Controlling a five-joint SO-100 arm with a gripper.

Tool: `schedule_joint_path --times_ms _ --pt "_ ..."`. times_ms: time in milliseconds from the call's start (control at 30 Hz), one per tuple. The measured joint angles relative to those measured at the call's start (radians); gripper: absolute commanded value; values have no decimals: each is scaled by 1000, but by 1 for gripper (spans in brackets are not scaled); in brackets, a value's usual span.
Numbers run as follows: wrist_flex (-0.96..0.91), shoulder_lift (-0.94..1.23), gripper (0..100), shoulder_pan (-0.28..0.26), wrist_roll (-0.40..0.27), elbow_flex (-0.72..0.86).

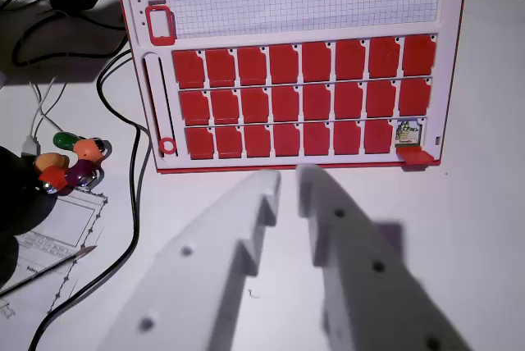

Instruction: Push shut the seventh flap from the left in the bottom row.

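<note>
A white board [449, 80] with three rows of red flaps lies ahead of me on the white table. In the bottom row, seven flaps from the left stand shut; the seventh flap [377, 136] is red and flat. The eighth cell [408, 131] at the wrist view's right is open, showing a small picture, with its flap [418, 156] folded down over the board's front edge. My white gripper [287, 180] hovers just in front of the board's lower edge, near the middle. Its fingers stand slightly apart with nothing between them.
Black cables [131, 179] run along the board's left side. A cluster of coloured pegs [72, 162] and a printed sheet [57, 236] with a pencil lie at the left. Two red sliders [160, 25] sit on the board's upper panel and left rail.
</note>
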Motion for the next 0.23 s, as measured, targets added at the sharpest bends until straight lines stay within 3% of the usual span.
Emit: schedule_joint_path --times_ms 233 --pt "21 0 2 0 32 0"
